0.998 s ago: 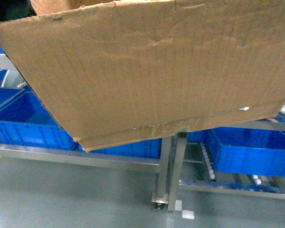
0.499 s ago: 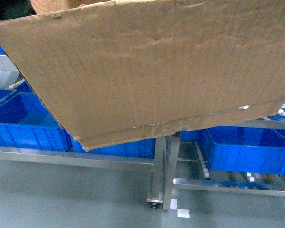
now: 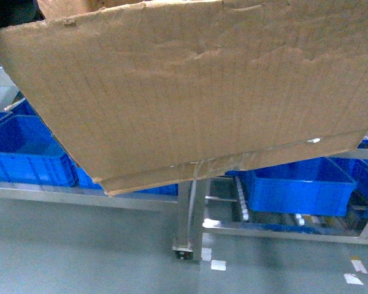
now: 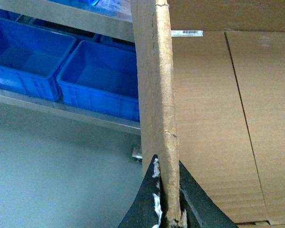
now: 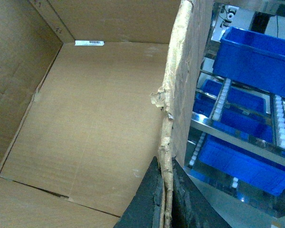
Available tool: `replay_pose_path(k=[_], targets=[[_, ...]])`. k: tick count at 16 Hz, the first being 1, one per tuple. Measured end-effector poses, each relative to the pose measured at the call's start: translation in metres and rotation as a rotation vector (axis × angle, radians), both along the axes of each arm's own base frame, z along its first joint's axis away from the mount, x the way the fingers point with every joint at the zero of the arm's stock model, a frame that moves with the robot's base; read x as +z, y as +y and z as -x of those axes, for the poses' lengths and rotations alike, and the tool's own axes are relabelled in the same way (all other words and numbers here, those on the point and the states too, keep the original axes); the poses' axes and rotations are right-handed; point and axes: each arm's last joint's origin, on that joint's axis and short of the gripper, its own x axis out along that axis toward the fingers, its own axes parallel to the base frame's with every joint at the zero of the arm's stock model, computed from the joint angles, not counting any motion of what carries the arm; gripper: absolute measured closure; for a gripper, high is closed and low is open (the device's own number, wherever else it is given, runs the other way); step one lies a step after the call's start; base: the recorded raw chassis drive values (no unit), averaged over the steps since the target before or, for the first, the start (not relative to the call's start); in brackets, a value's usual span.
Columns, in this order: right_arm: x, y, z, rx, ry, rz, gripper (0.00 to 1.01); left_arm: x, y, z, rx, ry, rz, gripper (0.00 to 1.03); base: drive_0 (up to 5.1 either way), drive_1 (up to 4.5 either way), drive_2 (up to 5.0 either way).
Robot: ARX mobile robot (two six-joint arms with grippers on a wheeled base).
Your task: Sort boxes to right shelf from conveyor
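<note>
At the left edge of the head view, blue plastic crates (image 3: 24, 153) sit on a steel rack (image 3: 80, 195) above a grey-green floor (image 3: 80, 251). The left gripper (image 4: 167, 216) is clamped on the left wall of the large cardboard box (image 3: 190, 92): in the left wrist view the ragged wall edge stands upright between the two dark fingers (image 4: 147, 204), one against its outer face and one against its inner face, with the box's bare inside showing to the right of the wall. The box itself is held in the air, tilted, filling most of the head view, its taped bottom seam (image 3: 214, 165) running lowest at the left and rising to the right. Below that seam a steel post (image 3: 190, 214) stands on the floor. Right of the post is the right shelf (image 3: 282, 228), a steel frame with tracks of small white rollers (image 3: 242, 205) carrying a blue crate (image 3: 294, 184); the box hangs above and in front of it, not resting on it. The right gripper (image 5: 165, 204) is closed on the box's right wall, the torn edge pinched between its dark fingers (image 5: 149, 199), with the roller tracks and crates just beyond the wall's outer face.
</note>
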Motion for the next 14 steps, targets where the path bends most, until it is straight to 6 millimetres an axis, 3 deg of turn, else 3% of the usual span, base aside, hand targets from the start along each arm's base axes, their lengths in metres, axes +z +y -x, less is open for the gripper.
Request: replay_pose_path(k=[6,14], targets=[[0.0000,0.0000,0.0000,0.000,0.000,0.000,0.99,0.0002,0.0000,-0.0001,0.000,-0.002,0.001,1.01,4.9,-2.32,-2.6],[0.0002,0.0000,0.0002,0.000,0.000,0.000,0.99,0.0005,0.0002,0.0003,0.000,-0.001,0.001,1.01,4.8,-1.14,-3.6]])
